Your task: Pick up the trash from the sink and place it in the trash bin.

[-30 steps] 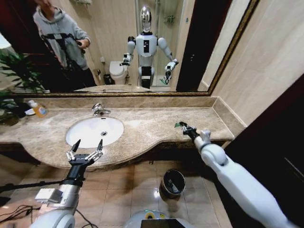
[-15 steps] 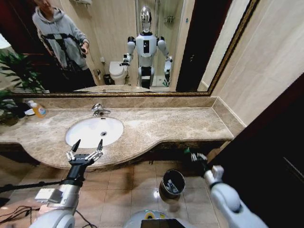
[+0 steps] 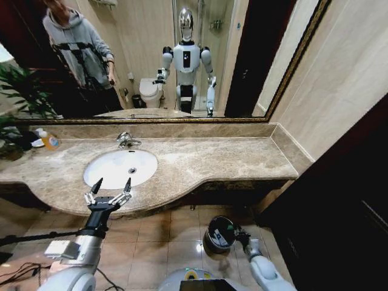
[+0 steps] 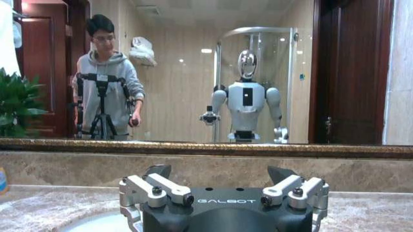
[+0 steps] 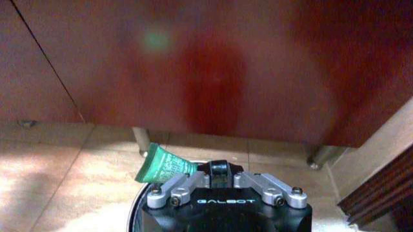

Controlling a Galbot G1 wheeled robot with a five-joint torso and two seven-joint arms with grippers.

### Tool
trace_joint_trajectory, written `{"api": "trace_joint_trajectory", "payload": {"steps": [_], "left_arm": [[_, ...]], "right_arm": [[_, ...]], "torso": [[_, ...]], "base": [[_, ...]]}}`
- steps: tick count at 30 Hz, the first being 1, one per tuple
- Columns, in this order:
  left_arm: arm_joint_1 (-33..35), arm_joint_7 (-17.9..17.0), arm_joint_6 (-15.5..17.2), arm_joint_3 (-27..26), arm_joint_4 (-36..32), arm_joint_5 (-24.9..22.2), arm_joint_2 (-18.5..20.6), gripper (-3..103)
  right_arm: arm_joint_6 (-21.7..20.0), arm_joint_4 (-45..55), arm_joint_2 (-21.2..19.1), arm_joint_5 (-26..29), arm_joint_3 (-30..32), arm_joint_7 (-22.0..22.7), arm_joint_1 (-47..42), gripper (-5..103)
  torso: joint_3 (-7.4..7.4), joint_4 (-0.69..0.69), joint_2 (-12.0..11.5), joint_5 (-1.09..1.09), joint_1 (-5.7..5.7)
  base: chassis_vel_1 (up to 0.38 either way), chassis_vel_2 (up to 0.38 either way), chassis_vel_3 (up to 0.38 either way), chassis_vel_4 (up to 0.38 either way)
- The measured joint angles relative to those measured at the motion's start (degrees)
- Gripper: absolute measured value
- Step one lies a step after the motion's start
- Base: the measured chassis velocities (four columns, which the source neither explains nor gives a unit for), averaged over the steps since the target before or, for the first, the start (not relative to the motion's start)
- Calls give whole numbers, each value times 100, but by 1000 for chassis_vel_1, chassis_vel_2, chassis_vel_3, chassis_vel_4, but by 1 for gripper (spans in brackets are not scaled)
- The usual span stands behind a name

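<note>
My right gripper (image 3: 235, 231) hangs low over the floor at the right rim of the trash bin (image 3: 210, 241), a small dark shiny cylinder under the counter. In the right wrist view this gripper (image 5: 218, 169) is shut on a small green trash piece (image 5: 164, 166) that sticks out sideways from its fingers. White scraps (image 3: 220, 239) lie inside the bin. The white oval sink (image 3: 115, 170) sits in the marble counter, its basin plain white around the drain. My left gripper (image 3: 108, 196) hovers open at the counter's front edge before the sink; its spread fingers (image 4: 156, 172) hold nothing.
A chrome faucet (image 3: 127, 140) stands behind the basin and an orange-labelled soap bottle (image 3: 48, 140) at the far left by a plant (image 3: 15, 106). A mirror spans the wall above. Dark wood cabinet panels (image 5: 213, 67) close in behind the bin, and a dark door (image 3: 339, 200) at right.
My right arm has dropped from the right part of the countertop down to the floor beside the bin, carrying the green piece. The left arm has stayed still.
</note>
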Motion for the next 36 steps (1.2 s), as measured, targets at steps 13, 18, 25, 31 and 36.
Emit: {"api": "trace_joint_trajectory", "payload": {"steps": [13, 18, 25, 31, 36], "left_arm": [[0, 0, 0, 0, 0, 0, 0, 100], [0, 0, 0, 0, 0, 0, 0, 100], [-1, 0, 0, 0, 0, 0, 0, 100], [0, 0, 0, 0, 0, 0, 0, 100], [0, 1, 0, 1, 0, 0, 0, 100]], "right_arm": [[252, -1606, 372, -255, -290, -190, 922, 14], [310, -1809, 432, -280, -278, -238, 1002, 17], [296, -1674, 378, -296, -227, -235, 954, 44], [252, -1073, 213, -180, -56, -165, 720, 71], [261, -16, 41, -218, 412, 32, 248, 87]], "torso": [[0, -1, 0, 3, 0], [0, -1, 0, 3, 0], [0, -1, 0, 2, -1], [0, -1, 0, 4, 0], [0, -1, 0, 6, 0]], "base": [[0, 0, 0, 0], [0, 0, 0, 0], [0, 0, 0, 0], [0, 0, 0, 0], [0, 0, 0, 0]]}}
